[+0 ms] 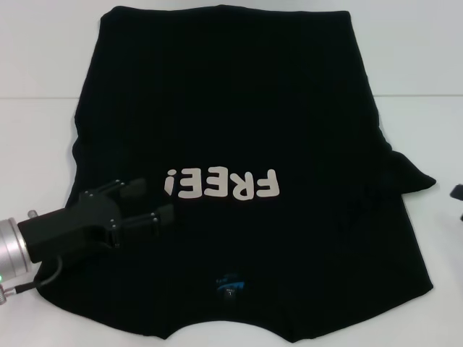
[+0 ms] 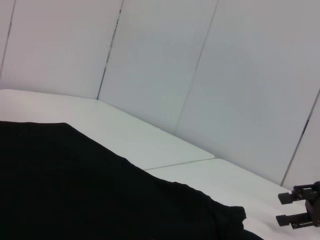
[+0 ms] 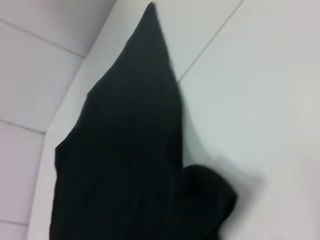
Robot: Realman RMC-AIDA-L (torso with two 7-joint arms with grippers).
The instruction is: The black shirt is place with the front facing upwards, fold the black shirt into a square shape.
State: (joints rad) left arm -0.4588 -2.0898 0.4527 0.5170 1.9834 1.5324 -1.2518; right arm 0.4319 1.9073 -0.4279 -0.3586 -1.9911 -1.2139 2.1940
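The black shirt lies spread flat on the white table, front up, with the cream "FREE!" lettering and the small blue neck label towards me. One sleeve sticks out on the right side. My left gripper is open and empty over the shirt's left part, just left of the lettering. Only the tip of my right gripper shows at the right edge, off the cloth. In the left wrist view it stands open beyond the shirt. The right wrist view shows the shirt along the table.
The white table has a seam across it and bare surface left, right and behind the shirt. White wall panels stand behind the table.
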